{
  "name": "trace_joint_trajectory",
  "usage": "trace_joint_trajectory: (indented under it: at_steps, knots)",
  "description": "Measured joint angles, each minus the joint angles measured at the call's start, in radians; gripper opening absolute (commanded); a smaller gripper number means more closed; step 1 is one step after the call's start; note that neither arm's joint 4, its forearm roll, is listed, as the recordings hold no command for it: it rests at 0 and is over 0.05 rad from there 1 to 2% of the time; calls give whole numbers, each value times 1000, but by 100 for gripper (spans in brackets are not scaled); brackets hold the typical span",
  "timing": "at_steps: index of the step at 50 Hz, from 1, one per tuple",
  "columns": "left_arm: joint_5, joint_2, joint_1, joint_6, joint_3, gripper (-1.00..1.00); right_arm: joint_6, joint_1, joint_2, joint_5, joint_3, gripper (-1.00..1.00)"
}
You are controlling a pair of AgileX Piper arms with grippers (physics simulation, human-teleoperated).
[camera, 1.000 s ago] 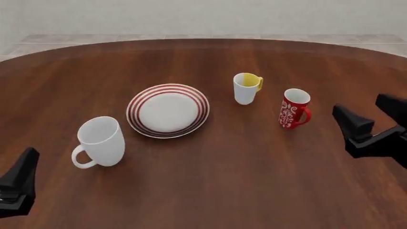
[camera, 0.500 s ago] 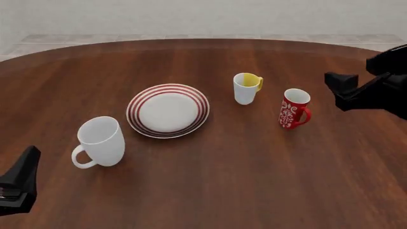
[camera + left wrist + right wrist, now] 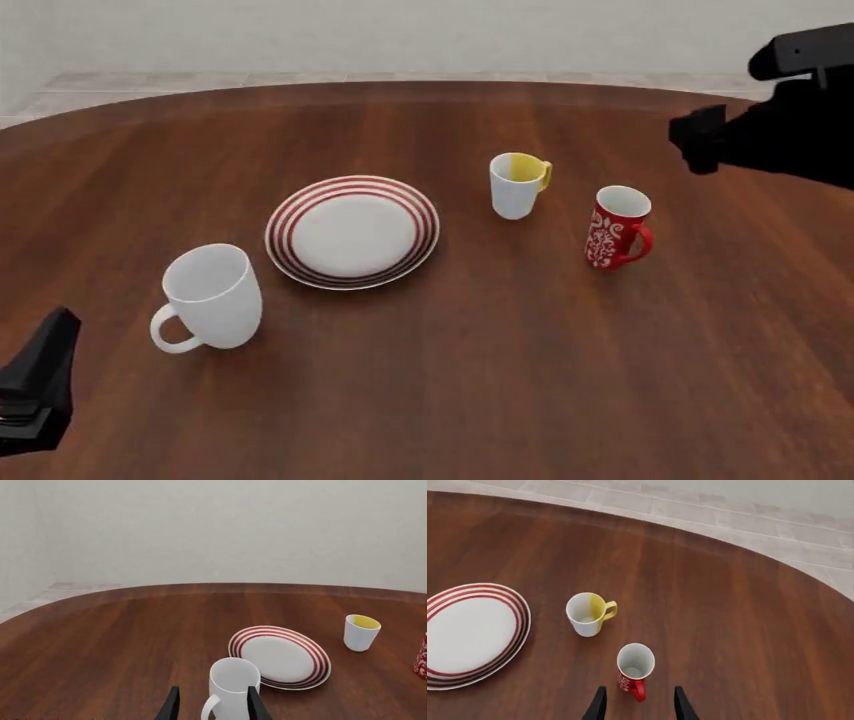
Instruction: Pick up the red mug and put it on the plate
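Note:
The red mug [image 3: 617, 228] with a white swirl pattern stands upright on the table, right of centre, its handle toward the near right. It also shows in the right wrist view [image 3: 634, 669] and at the edge of the left wrist view [image 3: 421, 657]. The plate [image 3: 350, 236] with red rings lies bare to its left, with the yellow-inside mug between them. My right gripper [image 3: 699, 140] hangs raised above the table, beyond and right of the red mug, open and empty [image 3: 639, 700]. My left gripper [image 3: 40, 385] is open and empty at the near left [image 3: 212, 705].
A white mug with a yellow inside [image 3: 515, 185] stands just beyond and left of the red mug. A large plain white mug [image 3: 211, 296] stands near the left gripper, in front of the plate. The round wooden table's far edge [image 3: 427, 84] curves behind.
My right gripper has risen and moved away from me, from low at the near right to high beyond the red mug. The left gripper and the mugs have not moved.

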Motion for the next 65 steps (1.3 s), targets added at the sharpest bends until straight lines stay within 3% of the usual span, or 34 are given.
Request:
trace_joint_trajectory:
  at_steps: [23,65]
  knots:
    - [14,-13,1,2,-3,100,-14,-43,144,-20,-39,100]
    - [5,-16,3,1,2,100,-25,-27,327,-115,-14,100]
